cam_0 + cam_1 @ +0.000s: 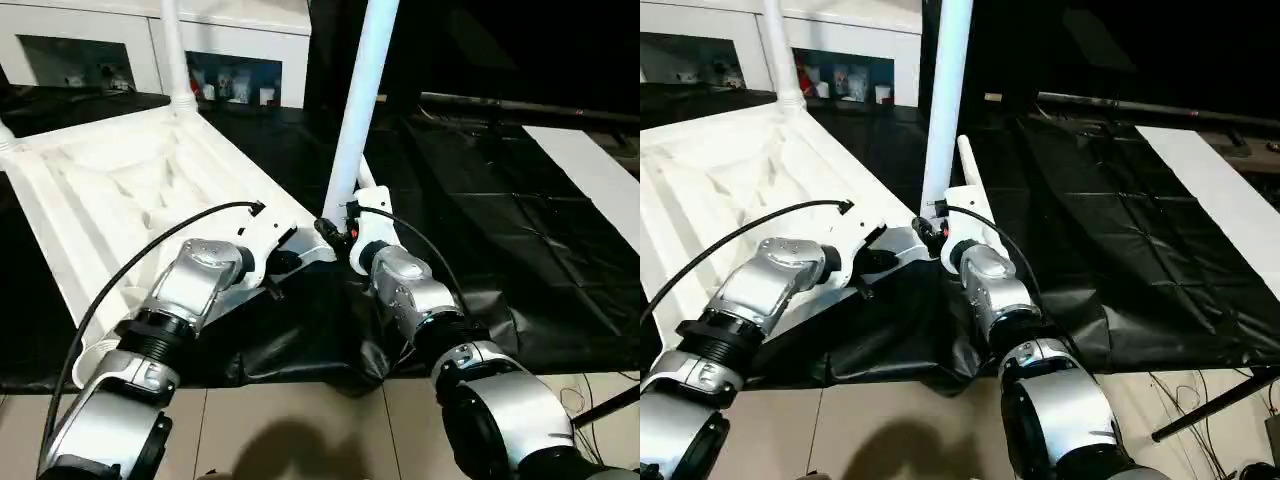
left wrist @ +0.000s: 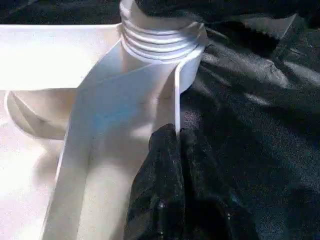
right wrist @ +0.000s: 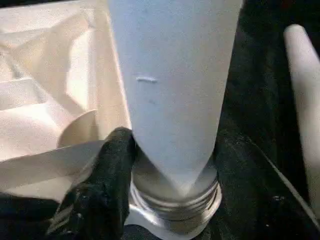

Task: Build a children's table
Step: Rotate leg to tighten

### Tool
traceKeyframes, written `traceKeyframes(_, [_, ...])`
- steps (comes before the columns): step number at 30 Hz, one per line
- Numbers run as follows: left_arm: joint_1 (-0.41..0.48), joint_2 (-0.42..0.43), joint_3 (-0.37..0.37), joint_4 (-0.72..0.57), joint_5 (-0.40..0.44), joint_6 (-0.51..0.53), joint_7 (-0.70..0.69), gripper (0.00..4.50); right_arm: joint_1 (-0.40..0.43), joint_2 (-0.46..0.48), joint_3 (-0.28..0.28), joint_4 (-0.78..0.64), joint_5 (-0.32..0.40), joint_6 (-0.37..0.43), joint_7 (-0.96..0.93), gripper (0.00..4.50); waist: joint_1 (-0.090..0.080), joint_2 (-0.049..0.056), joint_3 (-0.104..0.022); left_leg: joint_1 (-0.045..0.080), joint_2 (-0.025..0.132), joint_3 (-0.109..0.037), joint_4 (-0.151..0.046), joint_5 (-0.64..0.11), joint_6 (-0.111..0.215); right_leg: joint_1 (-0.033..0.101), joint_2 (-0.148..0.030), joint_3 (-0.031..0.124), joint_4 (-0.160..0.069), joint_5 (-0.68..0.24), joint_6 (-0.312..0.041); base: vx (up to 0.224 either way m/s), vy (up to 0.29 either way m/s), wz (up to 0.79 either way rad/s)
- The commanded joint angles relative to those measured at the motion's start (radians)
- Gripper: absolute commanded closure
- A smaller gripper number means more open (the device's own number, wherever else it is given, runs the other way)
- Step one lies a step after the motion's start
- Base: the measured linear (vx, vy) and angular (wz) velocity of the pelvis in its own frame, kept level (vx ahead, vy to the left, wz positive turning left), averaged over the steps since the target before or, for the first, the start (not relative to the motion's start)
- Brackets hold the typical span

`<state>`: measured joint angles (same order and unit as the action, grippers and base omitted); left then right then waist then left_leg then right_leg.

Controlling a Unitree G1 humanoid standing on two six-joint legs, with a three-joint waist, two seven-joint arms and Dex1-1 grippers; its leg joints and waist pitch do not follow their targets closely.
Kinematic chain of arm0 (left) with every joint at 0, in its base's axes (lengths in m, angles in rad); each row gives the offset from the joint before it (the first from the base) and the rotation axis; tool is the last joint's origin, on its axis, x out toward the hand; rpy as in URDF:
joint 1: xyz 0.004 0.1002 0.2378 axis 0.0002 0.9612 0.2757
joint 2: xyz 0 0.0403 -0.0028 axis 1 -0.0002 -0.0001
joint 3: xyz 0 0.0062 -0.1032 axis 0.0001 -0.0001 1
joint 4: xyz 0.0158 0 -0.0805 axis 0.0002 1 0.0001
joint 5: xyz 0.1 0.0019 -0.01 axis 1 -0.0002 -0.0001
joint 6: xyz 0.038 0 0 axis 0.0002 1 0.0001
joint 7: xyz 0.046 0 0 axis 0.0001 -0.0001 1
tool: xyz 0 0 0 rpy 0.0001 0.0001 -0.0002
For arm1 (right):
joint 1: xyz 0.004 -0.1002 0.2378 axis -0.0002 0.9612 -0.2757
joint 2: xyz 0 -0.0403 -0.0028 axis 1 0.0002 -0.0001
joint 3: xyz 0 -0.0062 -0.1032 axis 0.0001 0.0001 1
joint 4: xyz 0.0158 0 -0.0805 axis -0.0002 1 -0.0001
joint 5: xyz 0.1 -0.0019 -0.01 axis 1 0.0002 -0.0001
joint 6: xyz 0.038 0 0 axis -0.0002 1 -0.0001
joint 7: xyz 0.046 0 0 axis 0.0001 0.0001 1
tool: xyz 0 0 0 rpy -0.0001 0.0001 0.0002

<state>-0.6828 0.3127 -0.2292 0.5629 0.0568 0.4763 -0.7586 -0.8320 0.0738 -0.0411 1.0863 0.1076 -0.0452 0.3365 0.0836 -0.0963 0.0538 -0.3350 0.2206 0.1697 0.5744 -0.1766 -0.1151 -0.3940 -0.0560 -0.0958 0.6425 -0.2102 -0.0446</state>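
White ribbed plastic tabletop (image 1: 130, 190) lies underside-up on the black-sheeted worktop (image 1: 520, 230), its near corner close to the worktop's front edge. Left gripper (image 2: 176, 137), fingers clenched on the tabletop's rim wall beside the corner socket. Right gripper (image 3: 165, 165), fingers grasping the upright white tube leg (image 1: 362, 100) at its threaded base; open sheet to the right

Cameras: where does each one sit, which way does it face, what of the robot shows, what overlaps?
Head stereo pair: looks forward and down at the upturned tabletop on the black sheet; both forearms show.
Left wrist: looks along the left gripper, shut on the tabletop's rim, toward the corner socket.
Right wrist: looks at the leg standing in that socket; two black fingers show.
Shared: same corner, socket and leg.
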Motion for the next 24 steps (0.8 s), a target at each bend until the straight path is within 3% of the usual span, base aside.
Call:
traceKeyframes(1, [0.011,0.002,-0.021,0.013,0.018,0.001,-0.003,4.50,0.007,0.016,0.043,0.005,-0.010,0.000,0.088,1.58,-0.002,0.028,-0.058,-0.008,0.017,-0.004,-0.063,-0.216,-0.006,0.048,-0.087,0.068,-0.096,-0.233,-0.122,0.000,0.000,0.00])
traceKeyframes(4, [0.021,0.025,-0.036,-0.008,0.010,-0.016,-0.058,4.50,0.011,-0.019,0.073,-0.017,-0.031,-0.008,0.163,1.26,-0.002,0.028,-0.058,-0.010,0.017,-0.005,-0.062,-0.212,-0.003,0.049,-0.089,0.068,-0.099,-0.252,-0.123,0.000,0.000,0.00])
traceKeyframes(6, [0.033,0.055,-0.050,-0.035,0.005,-0.033,-0.117,4.50,0.022,-0.060,0.094,-0.055,-0.031,0.000,0.272,1.12,-0.005,0.028,-0.060,-0.014,0.018,-0.004,-0.060,-0.188,0.008,0.052,-0.088,0.069,-0.094,-0.210,-0.133,0.000,0.000,0.00])
traceKeyframes(9, [0.053,0.107,-0.073,-0.074,-0.005,-0.070,-0.216,4.50,0.050,-0.131,0.138,-0.123,-0.031,0.004,0.456,1.12,-0.002,0.030,-0.061,-0.013,0.021,-0.002,-0.057,-0.168,0.031,0.052,-0.088,0.070,-0.090,-0.157,-0.152,0.000,0.000,0.00])
traceKeyframes(13, [0.070,0.149,-0.093,-0.097,-0.016,-0.111,-0.300,4.50,0.065,-0.173,0.159,-0.152,-0.038,0.001,0.554,1.12,0.001,0.030,-0.062,-0.015,0.022,-0.001,-0.057,-0.141,0.034,0.053,-0.085,0.069,-0.082,-0.100,-0.179,0.000,0.000,0.00])
traceKeyframes(15, [0.105,0.221,-0.122,-0.166,-0.057,-0.115,-0.453,4.50,0.081,-0.217,0.186,-0.183,-0.038,-0.005,0.663,1.12,0.004,0.033,-0.063,-0.013,0.024,-0.002,-0.057,-0.141,0.029,0.055,-0.089,0.069,-0.079,-0.087,-0.190,0.000,0.000,0.00])
traceKeyframes(16, [0.112,0.235,-0.127,-0.180,-0.064,-0.121,-0.482,4.50,0.084,-0.225,0.193,-0.188,-0.039,-0.009,0.684,1.12,0.003,0.035,-0.062,-0.013,0.024,-0.001,-0.058,-0.137,0.031,0.054,-0.087,0.070,-0.077,-0.070,-0.196,0.000,0.000,0.00])
traceKeyframes(18, [0.118,0.248,-0.128,-0.194,-0.070,-0.122,-0.505,4.50,0.088,-0.233,0.203,-0.195,-0.042,-0.013,0.714,1.12,0.007,0.038,-0.065,0.001,0.025,0.004,-0.055,-0.129,0.032,0.046,-0.083,0.071,-0.071,-0.010,-0.223,0.000,0.000,0.00])
traceKeyframes(20, [0.118,0.253,-0.128,-0.195,-0.069,-0.121,-0.512,4.50,0.091,-0.237,0.213,-0.199,-0.044,-0.009,0.743,1.12,0.008,0.038,-0.064,-0.003,0.025,0.005,-0.056,-0.126,0.034,0.048,-0.080,0.070,-0.067,0.024,-0.240,0.000,0.000,0.00])
traceKeyframes(24, [0.115,0.256,-0.127,-0.189,-0.068,-0.128,-0.520,4.50,0.094,-0.240,0.242,-0.193,-0.074,-0.031,0.757,1.12,0.012,0.037,-0.059,-0.004,0.026,0.003,-0.060,-0.179,0.009,0.050,-0.088,0.070,-0.078,-0.078,-0.215,0.000,0.000,0.00])
